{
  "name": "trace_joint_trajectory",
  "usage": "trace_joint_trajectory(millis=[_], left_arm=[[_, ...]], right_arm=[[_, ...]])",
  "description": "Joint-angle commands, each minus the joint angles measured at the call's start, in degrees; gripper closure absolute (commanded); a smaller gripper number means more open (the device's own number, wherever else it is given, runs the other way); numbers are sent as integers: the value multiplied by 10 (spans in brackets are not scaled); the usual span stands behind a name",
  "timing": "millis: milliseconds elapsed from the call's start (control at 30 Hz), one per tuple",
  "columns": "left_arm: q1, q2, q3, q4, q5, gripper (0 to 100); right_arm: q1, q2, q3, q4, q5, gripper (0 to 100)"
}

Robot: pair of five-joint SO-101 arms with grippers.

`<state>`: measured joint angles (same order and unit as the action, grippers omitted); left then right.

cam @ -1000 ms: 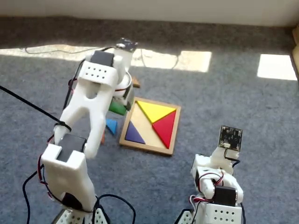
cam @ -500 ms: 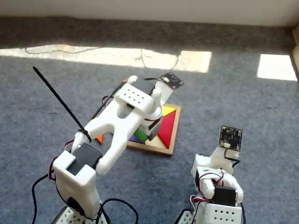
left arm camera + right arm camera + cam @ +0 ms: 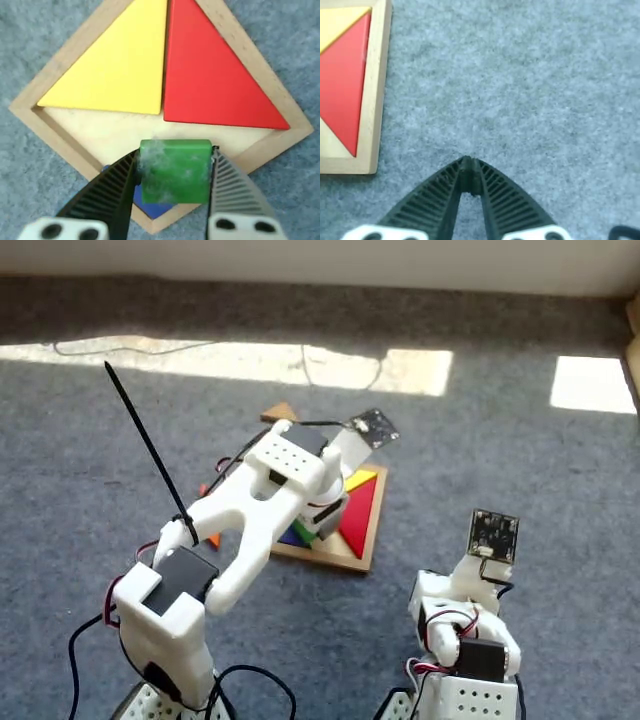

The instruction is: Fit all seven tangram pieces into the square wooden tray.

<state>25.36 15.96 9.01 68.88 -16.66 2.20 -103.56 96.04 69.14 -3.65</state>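
Note:
My left gripper [image 3: 175,153] is shut on a green square piece [image 3: 175,171], held just above the bare floor of the square wooden tray [image 3: 60,146]. In the tray lie a yellow triangle [image 3: 120,70] and a red triangle [image 3: 210,80] side by side, and a blue triangle [image 3: 150,208] shows under the green piece. From above, the left arm [image 3: 270,500] covers the tray's [image 3: 366,540] left half. My right gripper [image 3: 470,178] is shut on nothing, over carpet just off the tray's corner [image 3: 377,100].
An orange piece [image 3: 213,538] peeks out on the carpet left of the tray under the left arm. A brown triangle [image 3: 281,412] lies on the carpet behind the tray. The right arm [image 3: 465,635] sits folded near its base. Open carpet stretches right of the tray.
The left arm swung from the carpet left of the tray to over the tray, carrying the green piece, then settled slightly. The right arm has kept still.

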Motion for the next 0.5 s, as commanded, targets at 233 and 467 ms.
trace_joint_trajectory(millis=[233, 467], left_arm=[[5, -33, -18, -3, -4, 754], [-38, -33, -102, 77, -1, 758]], right_arm=[[5, -6, 53, 5, -7, 986], [5, -6, 53, 5, -7, 986]])
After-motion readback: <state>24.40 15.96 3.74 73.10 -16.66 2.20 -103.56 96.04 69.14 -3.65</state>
